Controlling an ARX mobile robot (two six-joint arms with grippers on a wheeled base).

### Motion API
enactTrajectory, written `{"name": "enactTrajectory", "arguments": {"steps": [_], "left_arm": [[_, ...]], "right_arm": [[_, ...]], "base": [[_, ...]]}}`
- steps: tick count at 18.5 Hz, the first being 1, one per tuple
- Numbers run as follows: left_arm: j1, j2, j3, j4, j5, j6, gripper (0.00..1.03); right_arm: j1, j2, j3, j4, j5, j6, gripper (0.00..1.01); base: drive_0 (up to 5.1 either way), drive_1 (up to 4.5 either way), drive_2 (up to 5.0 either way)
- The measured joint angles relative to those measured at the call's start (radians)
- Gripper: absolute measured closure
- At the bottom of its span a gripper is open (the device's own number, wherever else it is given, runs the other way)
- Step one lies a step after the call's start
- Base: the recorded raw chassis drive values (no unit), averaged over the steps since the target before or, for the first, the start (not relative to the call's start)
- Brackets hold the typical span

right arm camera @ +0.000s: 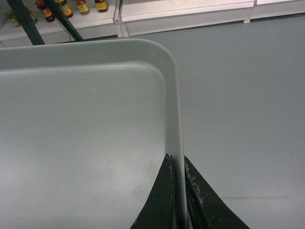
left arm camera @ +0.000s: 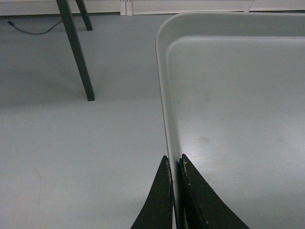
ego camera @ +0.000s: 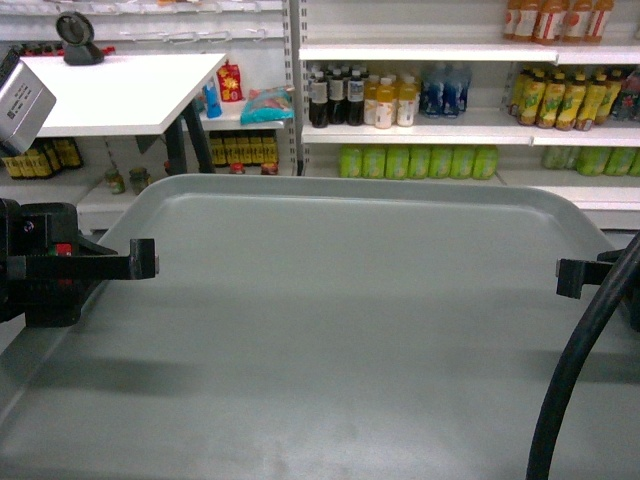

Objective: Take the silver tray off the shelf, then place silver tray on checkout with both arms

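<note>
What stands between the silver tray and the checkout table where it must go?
Nothing visible blocks the way. The silver tray is held by the left gripper and right gripper over bare floor. The checkout lies ahead left, with a black device at its far edge.

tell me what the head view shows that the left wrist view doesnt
Only the head view shows the checkout top, stocked shelves and the right pincer at the tray's right side. The left wrist view shows the left pincer shut on the rim, the bare floor beneath and the checkout's black leg. Both show the tray, held off the ground.
</note>
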Motion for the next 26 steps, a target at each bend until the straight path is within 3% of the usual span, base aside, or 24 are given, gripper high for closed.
{"name": "enactTrajectory", "arguments": {"steps": [26], "left_arm": [[0.000,0.000,0.000,-0.001,0.000,0.000,1.00]], "right_arm": [[0.000,0.000,0.000,0.002,-0.001,0.000,0.98]], "base": [[-5.0,2.50,2.5]]}}
